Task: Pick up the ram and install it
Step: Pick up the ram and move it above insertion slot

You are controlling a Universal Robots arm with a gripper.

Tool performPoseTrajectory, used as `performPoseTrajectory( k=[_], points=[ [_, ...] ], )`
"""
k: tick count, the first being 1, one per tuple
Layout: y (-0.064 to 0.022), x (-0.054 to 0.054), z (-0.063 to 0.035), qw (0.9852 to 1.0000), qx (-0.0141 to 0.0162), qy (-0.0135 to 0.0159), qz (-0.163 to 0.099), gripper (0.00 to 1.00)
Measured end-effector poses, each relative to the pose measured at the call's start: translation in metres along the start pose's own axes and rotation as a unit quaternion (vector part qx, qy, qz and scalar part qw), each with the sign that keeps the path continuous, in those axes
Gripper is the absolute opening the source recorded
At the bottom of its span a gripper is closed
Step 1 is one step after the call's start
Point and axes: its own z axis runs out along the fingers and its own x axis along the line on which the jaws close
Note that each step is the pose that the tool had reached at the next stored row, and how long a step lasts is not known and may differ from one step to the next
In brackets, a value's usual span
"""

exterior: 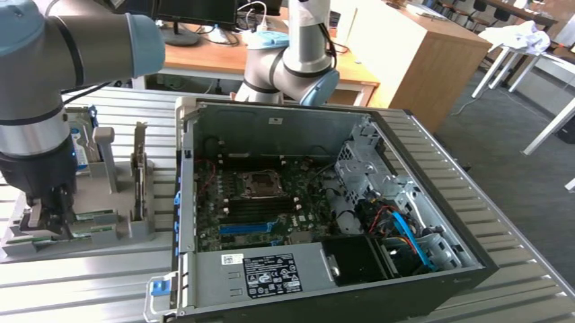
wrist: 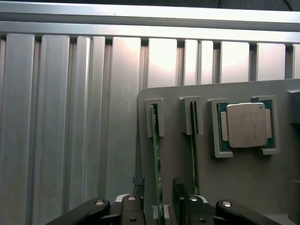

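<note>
The ram (wrist: pixel 156 154) is a slim green stick standing on edge in a slot of the grey holder plate (wrist: pixel 243 187). A second stick (wrist: pixel 193 150) stands in the neighbouring slot. My gripper (wrist: pixel 159 210) is open and straddles the first stick, one dark finger (wrist: pixel 139 206) on each side with a gap to the board. In the exterior view the gripper (exterior: pixel 45 217) is low over the grey holder (exterior: pixel 81 235) on that view's left, beside the open computer case (exterior: pixel 314 202). The motherboard's blue slot (exterior: pixel 247 228) lies inside the case.
A processor chip (wrist: pixel 246 124) sits in a recess of the holder plate. Upright cards (exterior: pixel 139 175) stand in the holder between my gripper and the case. Inside the case are the power supply (exterior: pixel 265 272), the drive cage (exterior: pixel 368 168) and blue cables (exterior: pixel 404 232). The table top (wrist: pixel 70 117) is ribbed metal.
</note>
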Motion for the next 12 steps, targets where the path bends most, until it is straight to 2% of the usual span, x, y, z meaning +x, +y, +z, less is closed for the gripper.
performPoseTrajectory(
  k=[5,12],
  points=[
    [-0.0001,0.0,0.0051,1.0,0.0,0.0,0.0,0.37],
    [-0.0028,0.0001,0.0054,1.0,0.0,0.0,0.0,0.37]
  ],
)
